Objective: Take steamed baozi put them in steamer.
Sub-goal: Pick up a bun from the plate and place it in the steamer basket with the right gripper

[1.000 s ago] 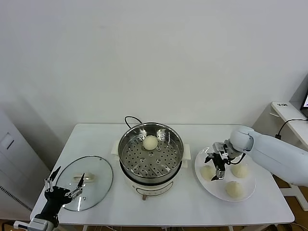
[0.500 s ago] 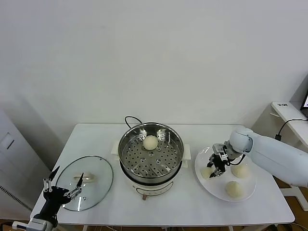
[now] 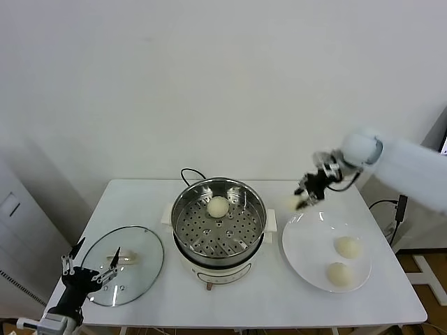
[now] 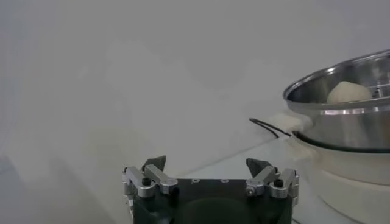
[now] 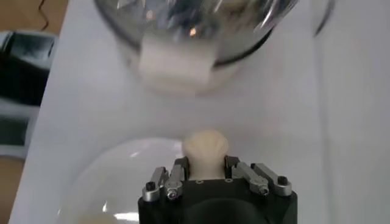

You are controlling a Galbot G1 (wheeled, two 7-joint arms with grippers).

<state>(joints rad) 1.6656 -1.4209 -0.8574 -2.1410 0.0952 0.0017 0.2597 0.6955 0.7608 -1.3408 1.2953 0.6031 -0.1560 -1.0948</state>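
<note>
One small cream-white dough bun (image 5: 206, 148) is clamped in my right tool (image 3: 304, 195), held in the air between the shiny round steel steamer (image 3: 219, 218) and the flat white plate (image 3: 307, 246). Two buns lie on that plate, one in the steamer. My left tool (image 3: 91, 271) hangs open beside the tabletop's (image 3: 154, 300) glass lid (image 3: 143, 251).

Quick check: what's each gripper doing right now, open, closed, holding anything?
Left gripper: open, empty, parked beside the glass lid.
Right gripper: closed on a baozi, lifted above the plate.
</note>
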